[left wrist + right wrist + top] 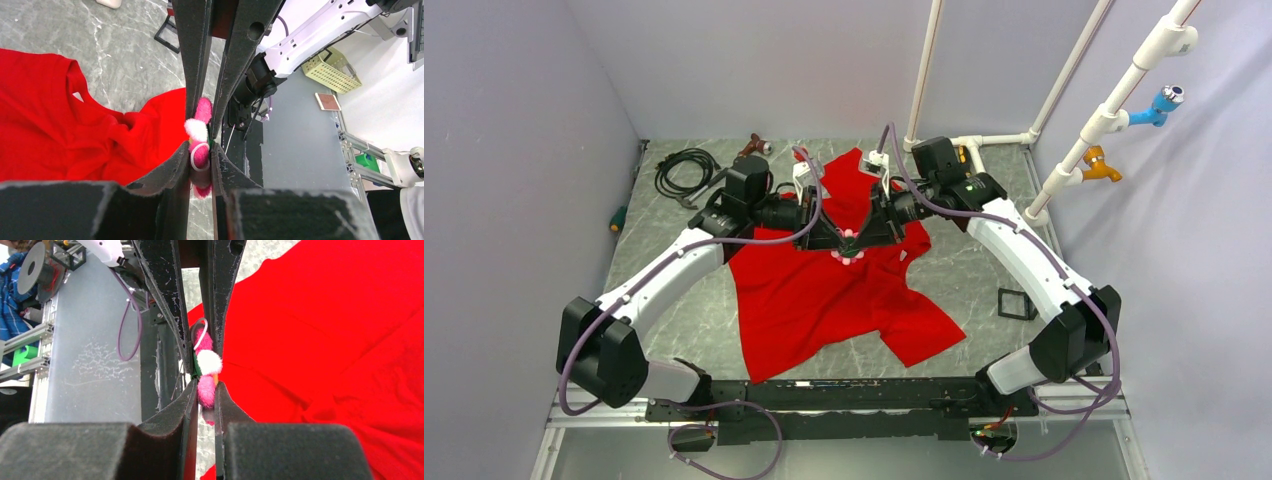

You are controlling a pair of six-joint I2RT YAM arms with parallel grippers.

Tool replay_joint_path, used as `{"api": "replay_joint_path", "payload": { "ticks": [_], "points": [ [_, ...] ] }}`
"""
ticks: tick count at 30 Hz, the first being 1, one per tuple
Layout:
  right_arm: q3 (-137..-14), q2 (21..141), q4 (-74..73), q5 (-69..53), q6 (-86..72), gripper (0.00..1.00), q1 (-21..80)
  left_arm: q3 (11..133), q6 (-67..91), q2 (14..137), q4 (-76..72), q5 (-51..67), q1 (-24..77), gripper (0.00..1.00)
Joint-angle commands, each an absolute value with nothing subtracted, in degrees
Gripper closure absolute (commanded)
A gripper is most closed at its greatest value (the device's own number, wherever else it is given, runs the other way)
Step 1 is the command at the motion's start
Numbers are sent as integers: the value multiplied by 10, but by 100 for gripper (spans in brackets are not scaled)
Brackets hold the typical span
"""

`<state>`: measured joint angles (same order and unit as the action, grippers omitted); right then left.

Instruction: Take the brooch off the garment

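The red T-shirt (pixel 824 300) lies spread on the grey marble table, bunched up at its middle. The pink and white fuzzy brooch (pixel 848 248) is held in the air well above the shirt, between both grippers, which meet tip to tip. My left gripper (pixel 829 238) comes from the left and my right gripper (pixel 870 234) from the right. In the left wrist view my left gripper (pixel 200 151) is shut on the brooch (pixel 199 131), with red cloth (pixel 60 130) to its left. In the right wrist view my right gripper (pixel 205 388) is shut on the brooch (pixel 207 365), with the shirt (pixel 320 340) to its right.
A coiled black cable (pixel 682 168) and a brown object (pixel 754 147) lie at the back left. A green-handled tool (pixel 618 218) is by the left wall. A small black square frame (pixel 1016 303) lies right of the shirt. White pipes (pixel 924 80) rise at the back right.
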<state>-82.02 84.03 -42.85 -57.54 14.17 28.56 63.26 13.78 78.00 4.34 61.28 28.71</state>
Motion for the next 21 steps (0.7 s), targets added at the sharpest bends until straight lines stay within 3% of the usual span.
{"api": "replay_joint_path", "payload": {
  "ticks": [1,3,8,14,21],
  "points": [
    [-860,841,-417,-578,153,100,288,660,117,789,52,637,296,81],
    [-866,845,-428,-578,160,100,288,663,105,789,67,634,298,77],
    [-871,850,-434,-575,166,100,288,665,93,793,80,635,298,83],
    [-877,857,-438,-574,169,100,288,677,71,800,108,636,299,74],
    [-884,863,-443,-571,175,100,288,680,62,803,115,634,299,74]
  ]
}}
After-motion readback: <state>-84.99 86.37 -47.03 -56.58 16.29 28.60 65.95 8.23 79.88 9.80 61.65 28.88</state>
